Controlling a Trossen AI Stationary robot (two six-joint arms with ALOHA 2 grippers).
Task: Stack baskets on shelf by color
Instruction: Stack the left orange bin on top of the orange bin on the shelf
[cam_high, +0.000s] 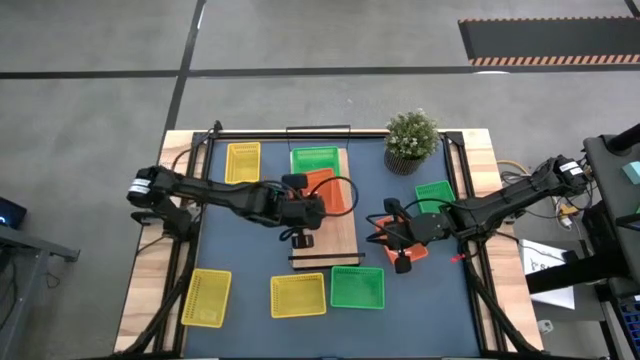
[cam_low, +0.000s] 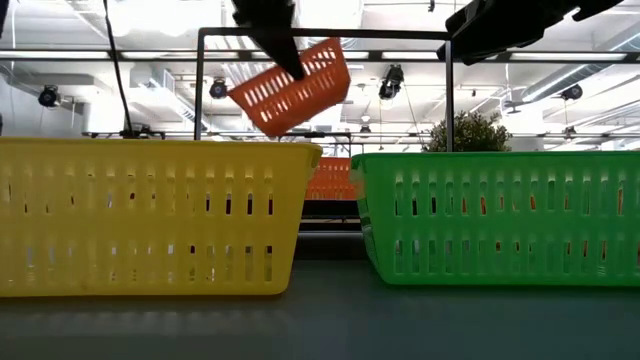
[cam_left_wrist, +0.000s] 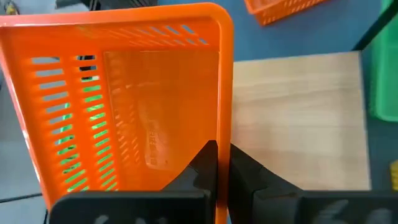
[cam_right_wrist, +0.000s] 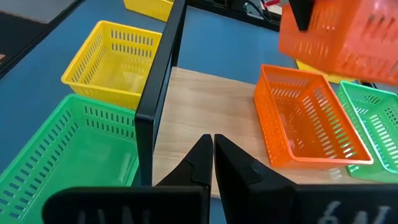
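Note:
The light-wood shelf (cam_high: 335, 235) lies mid-table with a green basket (cam_high: 315, 158) on its far end. Beside that, an orange basket (cam_right_wrist: 308, 118) rests bottom-down on the board. My left gripper (cam_left_wrist: 224, 171) is shut on a second orange basket (cam_low: 290, 85), held in the air above the shelf (cam_left_wrist: 292, 118). My right gripper (cam_right_wrist: 212, 155) is shut and empty. It hovers at the shelf's right side (cam_high: 385, 228), near the black wire frame (cam_right_wrist: 158, 87). A third orange basket (cam_high: 408, 248) lies on the table under the right arm. My left gripper pinches the orange basket's side wall at its rim (cam_left_wrist: 225, 134), one finger (cam_left_wrist: 205, 165) inside the basket and one (cam_left_wrist: 249, 177) outside. The basket (cam_high: 338, 192) is lifted clear of the shelf and hangs tilted, as the low view shows.
Yellow baskets sit at the far left (cam_high: 243, 162), near left (cam_high: 205, 297) and near middle (cam_high: 298, 295). Green baskets sit at the shelf's near end (cam_high: 357, 287) and right of it (cam_high: 435, 195). A potted plant (cam_high: 412, 140) stands at the far edge.

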